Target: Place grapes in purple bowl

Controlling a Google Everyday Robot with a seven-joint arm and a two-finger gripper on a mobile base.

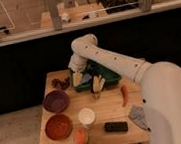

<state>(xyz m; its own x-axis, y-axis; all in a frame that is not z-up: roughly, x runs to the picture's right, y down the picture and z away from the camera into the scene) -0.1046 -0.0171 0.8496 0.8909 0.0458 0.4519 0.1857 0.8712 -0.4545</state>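
Observation:
The grapes (60, 82), a small dark red-purple bunch, lie on the wooden table (105, 112) near its far left corner. The purple bowl (55, 100) sits just in front of them, empty. My gripper (78, 78) hangs at the left end of the green tray (110, 76), a short way right of the grapes and above the table. It holds nothing that I can see.
An orange-red bowl (58, 126) sits in front of the purple one. A white cup (87, 117), an orange object (81, 137), a black block (116, 127), a grey cloth (138, 116) and a chili pepper (124, 95) lie on the table. Yellow items (98, 83) stand just in front of the tray.

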